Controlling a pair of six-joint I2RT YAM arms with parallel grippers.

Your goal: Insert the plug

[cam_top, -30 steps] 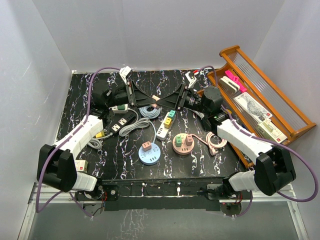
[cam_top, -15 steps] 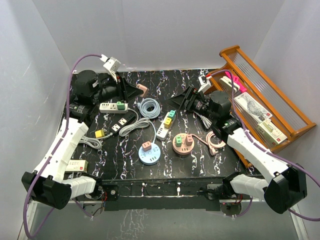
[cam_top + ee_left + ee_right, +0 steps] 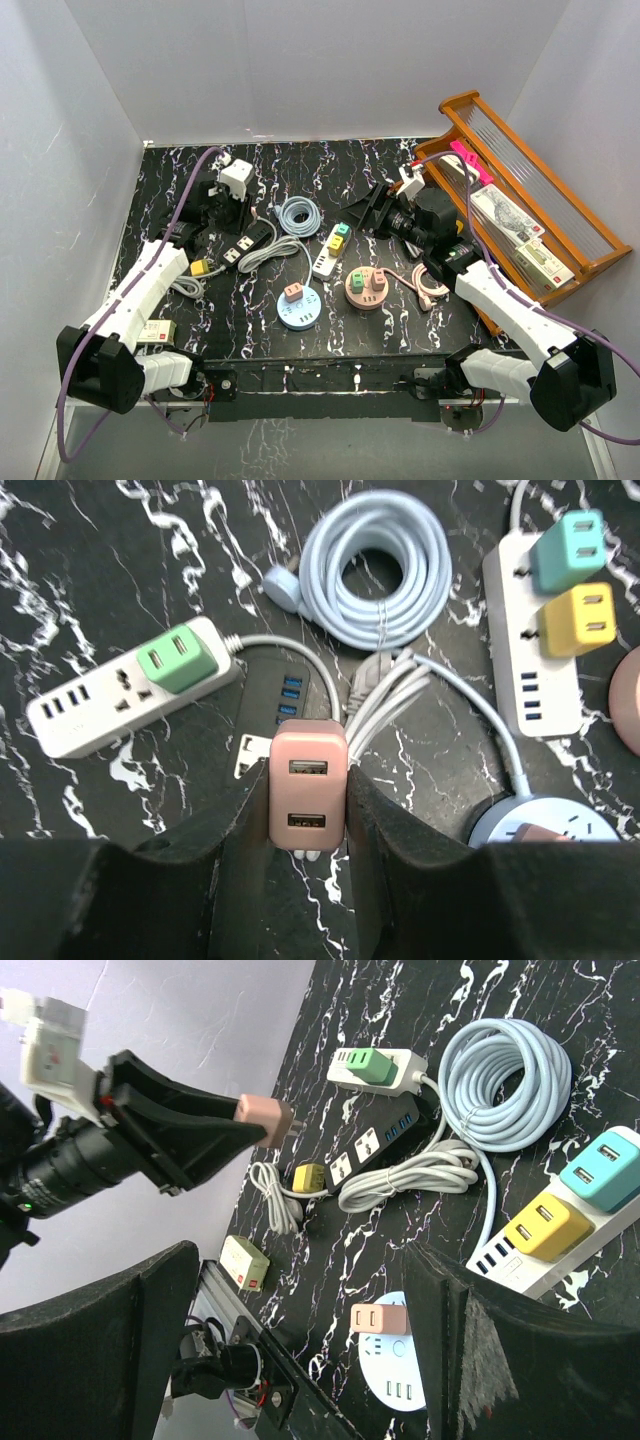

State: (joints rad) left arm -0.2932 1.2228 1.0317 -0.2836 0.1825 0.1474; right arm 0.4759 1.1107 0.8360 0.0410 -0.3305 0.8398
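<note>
My left gripper [image 3: 307,815] is shut on a pink USB charger plug [image 3: 307,780], pinched between both fingers, prongs pointing down. It hovers over the black power strip [image 3: 283,692], still well above its white socket face [image 3: 250,756]. In the top view the left gripper [image 3: 230,213] is over that black strip [image 3: 250,240] at the table's left. The right wrist view shows the pink plug [image 3: 262,1114] at the tip of the left gripper. My right gripper [image 3: 378,210] is open and empty, raised and tilted near the table's middle right; it also shows in its own wrist view [image 3: 300,1350].
A white strip with a green plug [image 3: 177,658] lies to the left. A coiled pale blue cable [image 3: 380,565], a white strip with teal and yellow plugs [image 3: 330,250], a blue round hub [image 3: 299,311], a pink round hub [image 3: 367,288] and a wooden tray [image 3: 560,250] at the right.
The two grippers were close together at the table's back middle. The left arm swung left with the pink plug and has come down over the black strip. The right arm drew back right.
</note>
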